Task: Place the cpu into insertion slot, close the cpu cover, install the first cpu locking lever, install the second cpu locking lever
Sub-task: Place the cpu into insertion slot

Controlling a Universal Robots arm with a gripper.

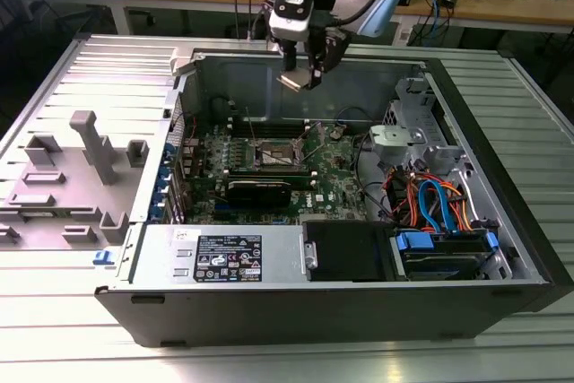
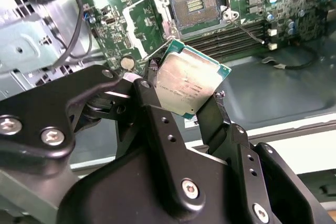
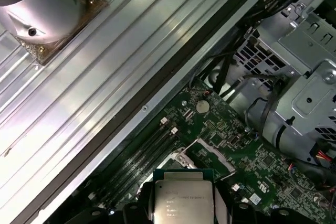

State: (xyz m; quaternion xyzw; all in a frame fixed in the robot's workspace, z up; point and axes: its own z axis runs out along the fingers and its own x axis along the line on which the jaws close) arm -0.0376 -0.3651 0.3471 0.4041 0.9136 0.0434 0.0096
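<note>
My gripper hangs high over the open computer case, shut on the cpu, a small square chip with a dull silver top. In the second wrist view the black fingers clamp the cpu at two opposite edges, and it is tilted. Below it on the green motherboard lies the insertion slot, uncovered and with nothing in it. The cpu cover stands swung open beside it. A thin wire lever sticks out from the socket. In the first wrist view the cpu hides part of the socket.
Black memory slots run beside the socket. A silver drive cage and orange and blue cables fill the exterior view's right side of the case. The power supply sits at the front. Grey plastic fixtures stand on the table at the exterior view's left.
</note>
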